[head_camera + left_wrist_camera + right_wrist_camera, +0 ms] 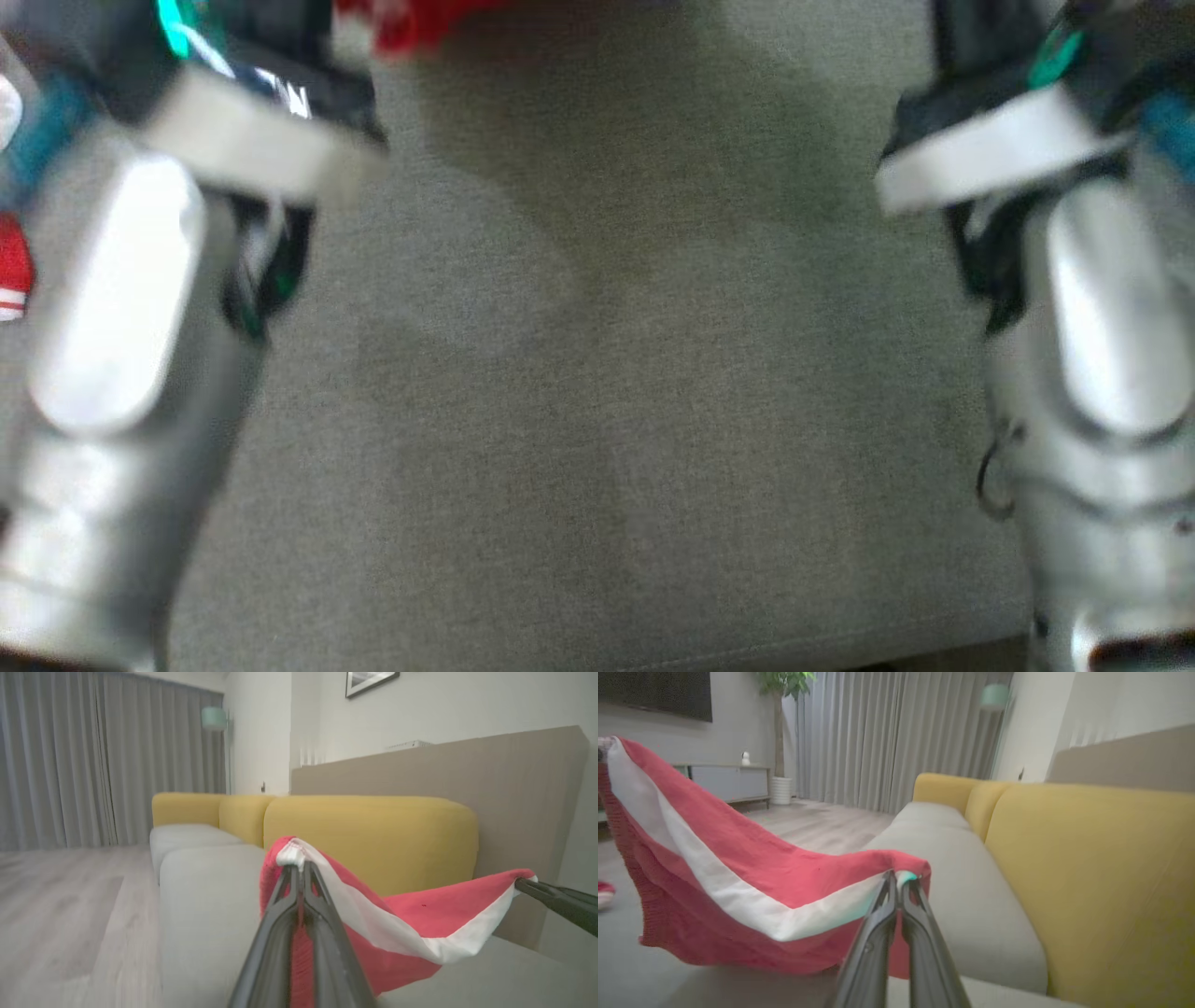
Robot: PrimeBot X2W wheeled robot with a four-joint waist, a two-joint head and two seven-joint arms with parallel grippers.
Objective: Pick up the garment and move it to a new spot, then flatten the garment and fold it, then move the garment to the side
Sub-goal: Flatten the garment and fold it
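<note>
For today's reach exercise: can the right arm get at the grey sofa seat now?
Probably yes: the seat lies open beneath the right arm, though its fingers are shut on the garment, which would come along.

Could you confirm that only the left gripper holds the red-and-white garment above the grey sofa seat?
No: both hold it. The left wrist view shows the left gripper and right gripper each pinching a corner of the garment above the sofa seat.

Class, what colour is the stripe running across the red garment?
White: the stripe crosses the red garment. The right wrist view shows it best.
</note>
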